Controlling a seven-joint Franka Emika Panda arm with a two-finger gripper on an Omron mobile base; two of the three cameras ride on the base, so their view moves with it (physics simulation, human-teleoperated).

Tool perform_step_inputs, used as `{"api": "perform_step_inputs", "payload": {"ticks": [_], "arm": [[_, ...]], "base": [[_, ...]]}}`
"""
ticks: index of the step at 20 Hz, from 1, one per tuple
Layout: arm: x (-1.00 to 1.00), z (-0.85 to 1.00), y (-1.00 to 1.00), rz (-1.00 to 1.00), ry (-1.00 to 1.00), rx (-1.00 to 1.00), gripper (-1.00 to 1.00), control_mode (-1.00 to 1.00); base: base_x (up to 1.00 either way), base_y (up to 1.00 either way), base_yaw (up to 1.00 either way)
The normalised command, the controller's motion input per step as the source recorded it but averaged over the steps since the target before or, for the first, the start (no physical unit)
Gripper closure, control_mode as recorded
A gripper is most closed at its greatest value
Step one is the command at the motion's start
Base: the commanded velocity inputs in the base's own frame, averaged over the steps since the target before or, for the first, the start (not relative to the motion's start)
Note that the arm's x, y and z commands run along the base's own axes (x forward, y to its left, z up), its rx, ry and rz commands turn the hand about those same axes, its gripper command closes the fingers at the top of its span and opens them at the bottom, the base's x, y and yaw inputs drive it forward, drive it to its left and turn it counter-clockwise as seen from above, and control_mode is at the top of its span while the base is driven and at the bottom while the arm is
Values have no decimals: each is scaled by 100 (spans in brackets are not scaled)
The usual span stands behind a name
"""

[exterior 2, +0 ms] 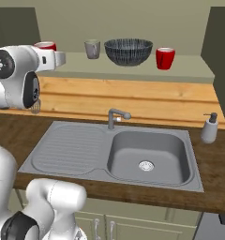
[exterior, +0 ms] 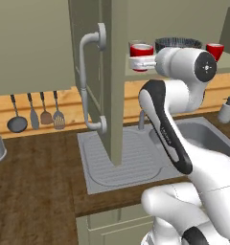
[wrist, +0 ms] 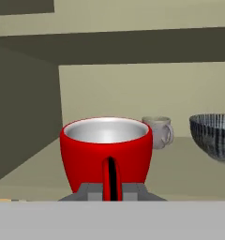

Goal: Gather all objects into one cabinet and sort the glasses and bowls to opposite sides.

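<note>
The gripper is pinched nearly closed on the handle of a red mug at the cabinet shelf's left end, seemingly just above it, with the grey mug, ribbed dark bowl and second red mug spaced rightward, the bowl cut off in the hand view

We see a pale green cabinet shelf carrying, from left to right, a red mug at the left end, a grey mug, a wide dark ribbed bowl, and a second red mug.
</note>
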Motion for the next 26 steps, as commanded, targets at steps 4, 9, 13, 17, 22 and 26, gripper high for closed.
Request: {"api": "perform_step_inputs", "payload": {"ticks": [4, 9, 13, 17, 22, 26], "arm": [[88, -8, 14, 2, 0, 0, 100, -100], [90, -13, 18, 2, 0, 0, 100, -100], [98, -11, 11, 0, 5, 0, 100, -100], [97, -10, 23, 0, 8, 0, 100, -100], [80, -13, 34, 0, 7, 0, 100, -100], [66, -20, 34, 3, 0, -2, 100, -100]], "base": [[0, 0, 0], [0, 0, 0], [0, 0, 0], [0, 0, 0], [0, 0, 0], [0, 0, 0]]}}
